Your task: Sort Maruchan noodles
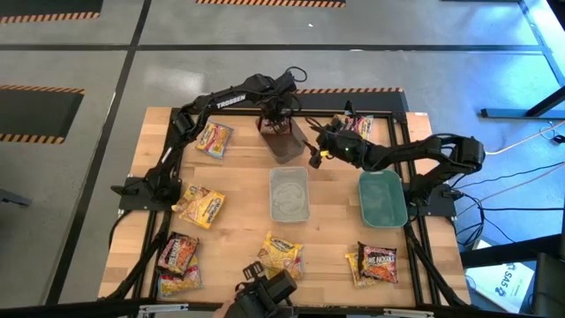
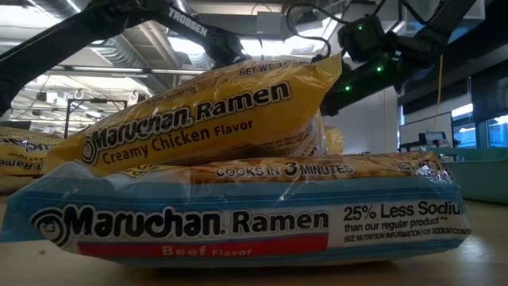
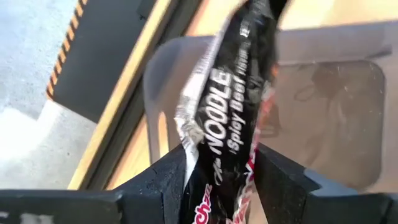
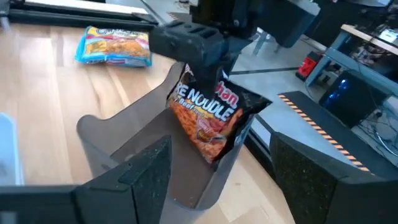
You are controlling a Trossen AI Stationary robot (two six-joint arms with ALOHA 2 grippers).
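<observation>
A dark brown-red plastic ramen packet (image 4: 208, 121), printed with "NOODLE" in white and a picture of orange noodles, is held by its upper edge in the left gripper (image 4: 202, 53), whose fingers are closed on it. The packet hangs upright, with its lower end inside the dark grey rectangular plastic bin (image 4: 124, 134) at the far middle of the wooden table (image 1: 243, 190). In the left wrist view the same packet is seen edge-on between the two fingers (image 3: 280, 180), with "Spicy Beef" legible on its black side.

The right gripper (image 1: 316, 157) is held just right of the grey bin, its fingers parted and nothing between them.

A clear rectangular bin (image 1: 289, 194) is seen at the table's centre and a teal rectangular bin (image 1: 382, 199) to its right.

Other packets lie scattered: a yellow and blue one (image 1: 213, 139) at far left, yellow ones (image 1: 202, 206) at mid left and (image 1: 281, 254) at near centre, dark ones at near left (image 1: 179, 253) and near right (image 1: 378, 261). In the low view a yellow "Creamy Chicken" packet (image 2: 206, 119) rests on a blue-banded "Beef" packet (image 2: 238, 218).
</observation>
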